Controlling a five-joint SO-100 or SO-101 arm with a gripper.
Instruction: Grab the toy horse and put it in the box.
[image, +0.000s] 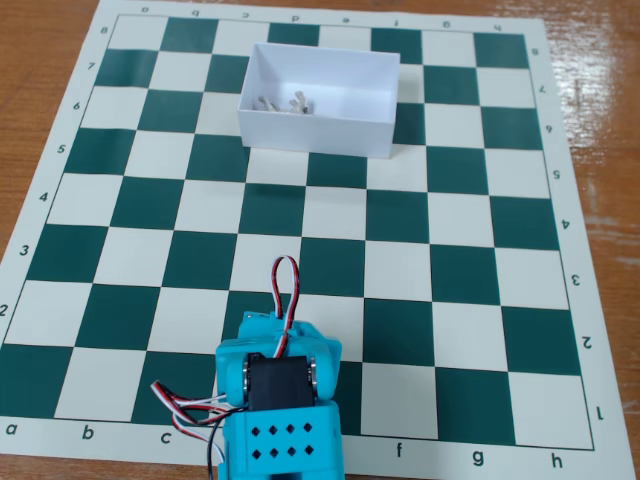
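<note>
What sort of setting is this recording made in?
Probably a hobby or lab tabletop: a printed green-and-white chessboard mat on a brown wooden table, with a turquoise plastic robot arm and a white open-topped box.

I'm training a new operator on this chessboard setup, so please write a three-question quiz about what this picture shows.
1. True or false: the small grey-and-white plastic toy horse lies inside the white open-topped rectangular box.
2. Which end of the box holds the horse in the view: A) left, B) right, C) dead centre?
3. Fill in: the turquoise plastic robot arm sits at the ____ edge of the green-and-white chessboard.

Key: 1 true; 2 A; 3 near (bottom). The gripper's fingers are not visible.
</note>
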